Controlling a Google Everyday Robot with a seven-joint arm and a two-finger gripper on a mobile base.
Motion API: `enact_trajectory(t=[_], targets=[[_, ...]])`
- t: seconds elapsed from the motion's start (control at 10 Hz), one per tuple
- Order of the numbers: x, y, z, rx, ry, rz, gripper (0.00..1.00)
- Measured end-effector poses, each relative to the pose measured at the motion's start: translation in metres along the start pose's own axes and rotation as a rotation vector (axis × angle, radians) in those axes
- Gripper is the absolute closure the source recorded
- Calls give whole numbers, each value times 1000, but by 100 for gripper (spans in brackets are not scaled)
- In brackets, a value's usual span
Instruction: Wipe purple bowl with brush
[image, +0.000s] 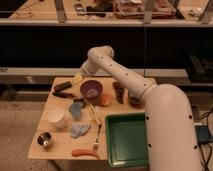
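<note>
The purple bowl (91, 89) stands upright at the back middle of the wooden table (60, 150). The brush (65, 94) lies flat to the left of the bowl, a slim dark stick just in front of a chunky black block (62, 86). My gripper (82, 75) hangs at the end of the white arm above the table's back edge, just behind and left of the purple bowl, over bare table. It is apart from the brush.
An orange fruit (105, 100) sits right of the bowl, with brown items (119, 93) beyond. A blue-inside bowl (76, 107), white cup (56, 118), steel bowl (45, 140), blue cloth (79, 131), fork (96, 141) and green tray (127, 139) fill the front.
</note>
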Motion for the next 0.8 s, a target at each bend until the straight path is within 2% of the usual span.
enact_trajectory(t=[0.2,0.3,0.6,0.8], targets=[[3,-4,2,4,-3,-1,20],[-1,-2,3,-6,-14,-8,20],[11,-39,25,-15,-25,-140,20],[19,-65,34,-27,-14,-230,20]])
